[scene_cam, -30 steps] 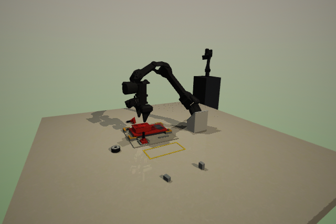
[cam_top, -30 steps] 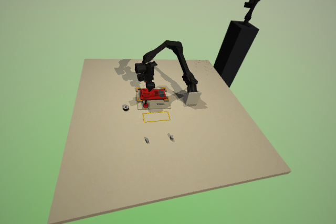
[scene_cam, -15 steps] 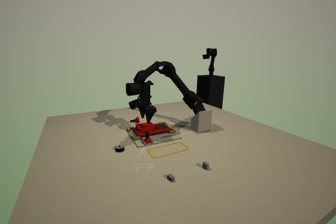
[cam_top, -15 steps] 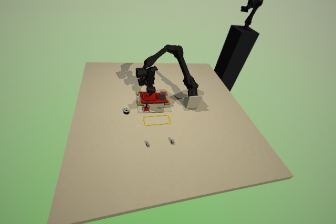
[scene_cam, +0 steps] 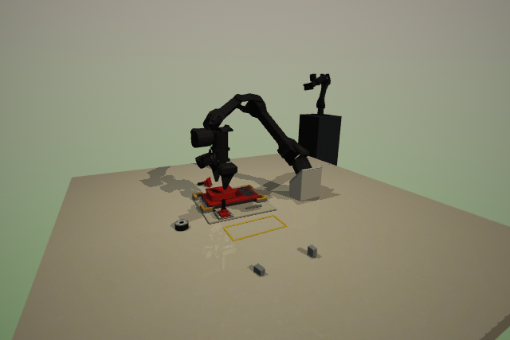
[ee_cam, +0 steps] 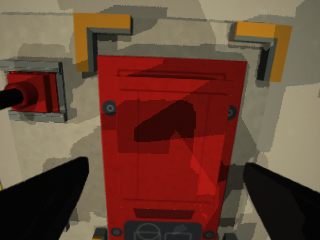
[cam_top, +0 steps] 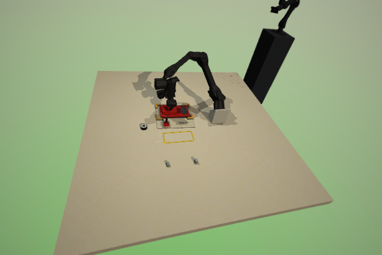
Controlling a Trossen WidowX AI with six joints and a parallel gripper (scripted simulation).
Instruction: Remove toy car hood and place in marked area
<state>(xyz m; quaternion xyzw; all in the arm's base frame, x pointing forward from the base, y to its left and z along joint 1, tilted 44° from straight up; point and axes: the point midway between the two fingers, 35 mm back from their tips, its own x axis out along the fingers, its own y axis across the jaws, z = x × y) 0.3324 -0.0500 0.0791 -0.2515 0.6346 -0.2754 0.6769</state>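
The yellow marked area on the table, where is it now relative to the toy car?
In the top view, the yellow marked area lies on the table just in front of the red toy car, with two small grey blocks beyond it.

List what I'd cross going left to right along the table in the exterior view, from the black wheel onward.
Black wheel → red toy car under the open gripper → white arm base → black pedestal.
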